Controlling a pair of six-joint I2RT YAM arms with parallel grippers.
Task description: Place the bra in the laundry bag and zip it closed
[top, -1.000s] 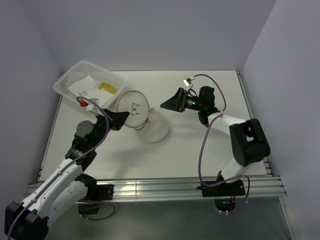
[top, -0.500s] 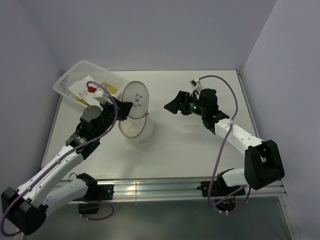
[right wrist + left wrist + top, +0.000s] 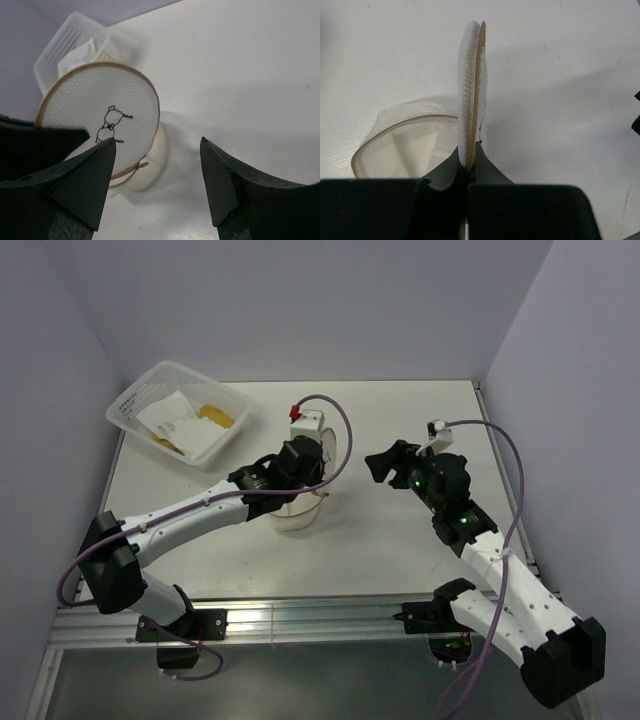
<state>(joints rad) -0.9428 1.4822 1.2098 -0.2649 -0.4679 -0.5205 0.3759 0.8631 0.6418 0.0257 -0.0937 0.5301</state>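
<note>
The laundry bag (image 3: 297, 514) is a round white mesh pouch with a tan hoop rim, standing open at the table's middle. My left gripper (image 3: 316, 472) is shut on the edge of its round flap lid (image 3: 471, 90) and holds the lid upright, edge-on in the left wrist view. The bag's open body (image 3: 405, 145) lies left of the lid. In the right wrist view the lid (image 3: 95, 107) faces me with its dark spectacles-like mark (image 3: 111, 124), and a zipper pull (image 3: 141, 165) hangs below. My right gripper (image 3: 384, 466) is open and empty, right of the bag. I see no clear bra.
A white perforated plastic basket (image 3: 135, 400) stands at the back left, holding a white cloth (image 3: 172, 418) and something yellow (image 3: 214, 416). It also shows in the right wrist view (image 3: 70, 42). Grey walls close the table's back and sides.
My left arm has swung right to the table's middle, carrying the lid and bag with it. The lid now stands upright. My right gripper has drawn back to the right.
</note>
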